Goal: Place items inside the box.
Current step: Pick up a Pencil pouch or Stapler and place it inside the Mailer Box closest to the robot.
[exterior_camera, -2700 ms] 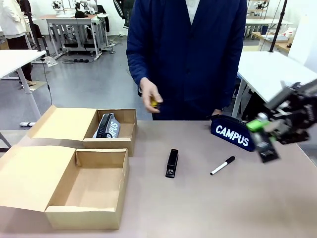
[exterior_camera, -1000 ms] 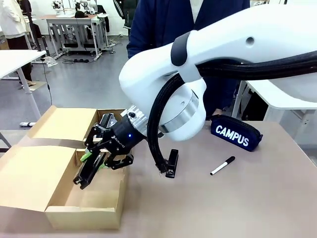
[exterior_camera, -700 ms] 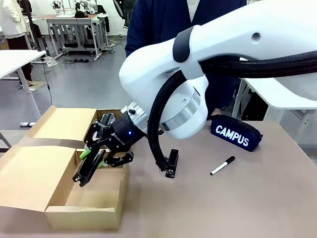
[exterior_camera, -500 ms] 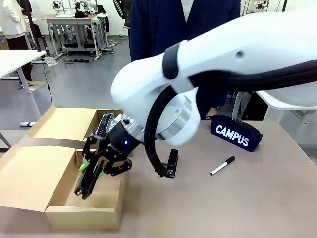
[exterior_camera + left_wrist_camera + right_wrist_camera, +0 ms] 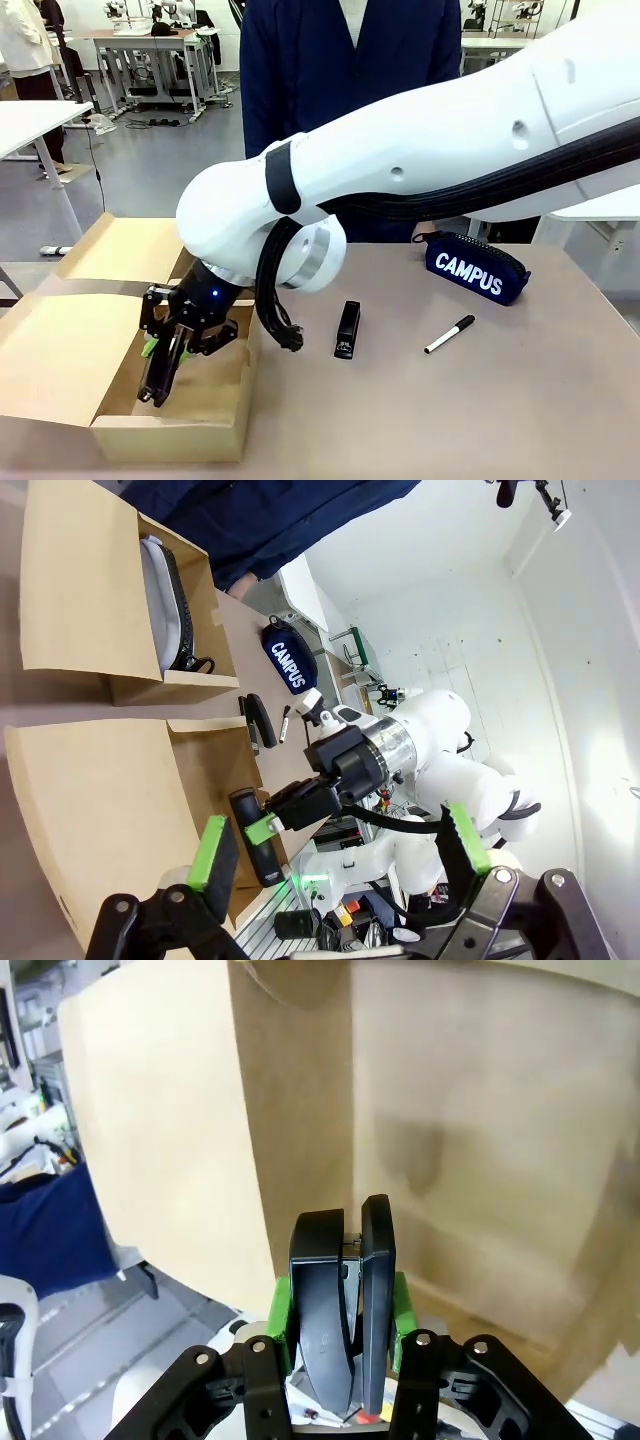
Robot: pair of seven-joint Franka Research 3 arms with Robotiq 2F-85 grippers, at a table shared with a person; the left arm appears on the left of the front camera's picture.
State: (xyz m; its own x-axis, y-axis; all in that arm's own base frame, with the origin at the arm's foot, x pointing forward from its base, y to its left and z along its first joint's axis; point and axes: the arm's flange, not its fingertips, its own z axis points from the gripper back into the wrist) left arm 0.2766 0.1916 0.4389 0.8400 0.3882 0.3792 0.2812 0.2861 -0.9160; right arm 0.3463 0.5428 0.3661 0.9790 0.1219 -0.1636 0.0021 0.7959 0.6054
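Note:
My right gripper (image 5: 158, 374) reaches across the table and down into the near open cardboard box (image 5: 170, 440), shut on a black stapler (image 5: 167, 362). In the right wrist view the stapler (image 5: 322, 1290) stands upright between the green pads (image 5: 281, 1310), just above the box floor (image 5: 470, 1160). A second black stapler (image 5: 347, 329), a black-and-white marker (image 5: 450, 334) and the navy "CAMPUS" pencil case (image 5: 475, 268) lie on the table to the right. My left gripper (image 5: 335, 845) hangs open off to the left of the boxes, holding nothing. A grey zip pouch (image 5: 160, 590) lies in the far box (image 5: 70, 600).
A person in a dark blue coat (image 5: 340, 70) stands at the far edge of the table. My right arm's big white body (image 5: 400, 170) spans the middle of the table above the far box (image 5: 110, 250). Bare tabletop (image 5: 450, 420) lies in front of the marker.
My right gripper has carried the stapler left and down, from over the right side of the table into the near box. The person has shifted slightly to the left.

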